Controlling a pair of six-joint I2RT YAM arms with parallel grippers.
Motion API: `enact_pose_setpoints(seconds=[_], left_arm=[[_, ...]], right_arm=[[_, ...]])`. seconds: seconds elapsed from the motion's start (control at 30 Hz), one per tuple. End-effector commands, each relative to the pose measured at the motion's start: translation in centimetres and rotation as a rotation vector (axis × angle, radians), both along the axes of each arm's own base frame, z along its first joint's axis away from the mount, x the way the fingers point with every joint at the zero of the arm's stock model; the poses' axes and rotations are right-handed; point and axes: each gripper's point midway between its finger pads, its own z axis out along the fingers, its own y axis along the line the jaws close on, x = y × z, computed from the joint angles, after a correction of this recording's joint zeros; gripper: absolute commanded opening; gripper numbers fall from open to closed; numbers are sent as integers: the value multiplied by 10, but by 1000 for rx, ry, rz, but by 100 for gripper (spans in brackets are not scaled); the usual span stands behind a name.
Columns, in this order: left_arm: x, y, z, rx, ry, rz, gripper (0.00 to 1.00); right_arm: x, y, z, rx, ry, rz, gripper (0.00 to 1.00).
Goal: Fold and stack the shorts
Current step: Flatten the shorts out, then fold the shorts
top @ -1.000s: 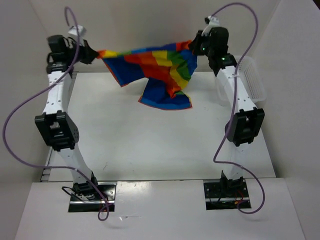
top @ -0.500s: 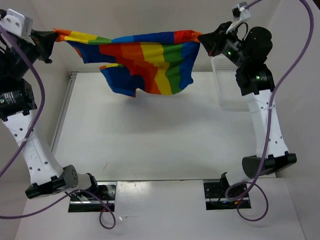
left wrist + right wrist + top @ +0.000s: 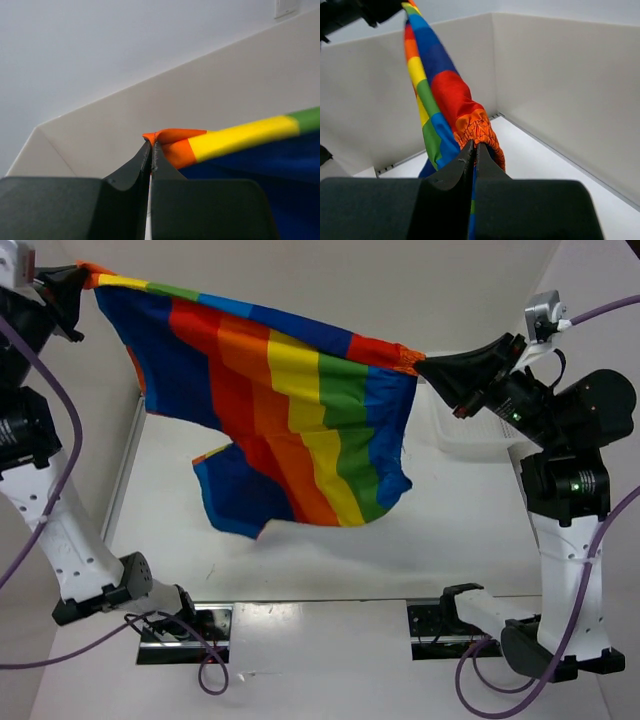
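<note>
Both jaws tight on corners of the shorts (image 3: 300, 420); clear bin (image 3: 478, 438) behind right arm (image 3: 566, 495)

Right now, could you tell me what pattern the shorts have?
The shorts have broad rainbow stripes, clearest from the top camera.

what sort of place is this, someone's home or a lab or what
Most likely a robotics lab test cell, not a home: a white table boxed in by plain white panels, a left arm and right arm bolted at its near edge, plus the shorts and a clear plastic bin.
</note>
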Motion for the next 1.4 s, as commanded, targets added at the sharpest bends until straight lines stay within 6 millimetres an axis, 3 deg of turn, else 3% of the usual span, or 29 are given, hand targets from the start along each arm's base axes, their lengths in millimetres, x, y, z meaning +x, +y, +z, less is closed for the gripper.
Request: enact_pose_setpoints(seconds=[0.0, 0.03, 0.07, 0.13, 0.2, 0.23, 0.33, 0.37, 0.4, 0.43, 0.47, 0.5, 0.53, 0.6, 0.67, 0.77, 0.83, 0.87, 0.9, 0.97, 1.0, 1.03, 1.07, 1.13, 1.17, 1.2, 1.23, 1.27, 1.37], left_arm=[[49, 23, -17, -9, 40, -3, 0], [58, 23, -24, -4, 55, -29, 0], [69, 21, -36, -13, 88, -56, 0], [101, 23, -73, -46, 182, -103, 0], [127, 14, -105, -77, 265, -154, 0], [137, 7, -127, -102, 329, -178, 0], [171, -23, -181, -146, 470, -244, 0], [187, -36, -214, -166, 550, -276, 0], [196, -40, -230, -175, 583, -278, 0], [203, -46, -242, -179, 608, -291, 0], [219, -50, -272, -195, 672, -284, 0], [225, -49, -280, -200, 686, -284, 0], [238, -52, -298, -205, 716, -280, 0], [249, -55, -300, -199, 709, -278, 0], [255, -53, -285, -187, 664, -270, 0], [257, -49, -285, -190, 670, -245, 0], [243, -51, -277, -194, 685, -245, 0], [237, -52, -291, -208, 734, -243, 0], [224, -54, -287, -210, 743, -242, 0], [201, -60, -307, -236, 838, -261, 0], [180, -71, -324, -254, 912, -291, 0], [160, -75, -342, -282, 1004, -299, 0], [144, -79, -353, -303, 1065, -314, 0], [92, -102, -391, -347, 1252, -357, 0], [71, -110, -394, -346, 1286, -369, 0], [55, -118, -407, -345, 1346, -372, 0], [27, -134, -436, -337, 1471, -384, 0], [14, -140, -446, -324, 1516, -380, 0], [-17, -145, -472, -281, 1606, -343, 0]], right_arm=[[41, -3, -21, 68, 124, -31, 0], [53, -4, -28, 80, 148, -49, 0], [79, -7, -48, 93, 220, -91, 0], [105, -8, -67, 103, 273, -121, 0], [141, -7, -101, 101, 371, -146, 0], [152, -5, -111, 98, 393, -148, 0], [194, -4, -164, 79, 521, -175, 0], [206, -4, -175, 78, 541, -190, 0], [222, -3, -203, 54, 589, -196, 0], [232, -5, -213, 44, 602, -212, 0], [241, -5, -220, 32, 603, -223, 0], [261, -9, -245, -1, 625, -262, 0], [271, -12, -245, -9, 618, -287, 0], [290, -16, -270, -54, 636, -318, 0], [301, -18, -267, -57, 616, -334, 0], [315, -22, -277, -85, 616, -368, 0], [319, -29, -285, -132, 598, -402, 0], [319, -32, -289, -158, 594, -413, 0], [316, -36, -299, -188, 598, -425, 0], [308, -47, -304, -247, 582, -445, 0], [303, -59, -316, -262, 602, -461, 0], [291, -58, -308, -274, 588, -413, 0], [276, -58, -320, -302, 621, -369, 0], [248, -54, -318, -411, 561, -258, 0], [224, -55, -345, -462, 639, -216, 0], [211, -55, -357, -496, 662, -189, 0], [199, -62, -360, -547, 639, -180, 0], [181, -64, -388, -584, 696, -150, 0], [150, -74, -416, -669, 727, -146, 0]])
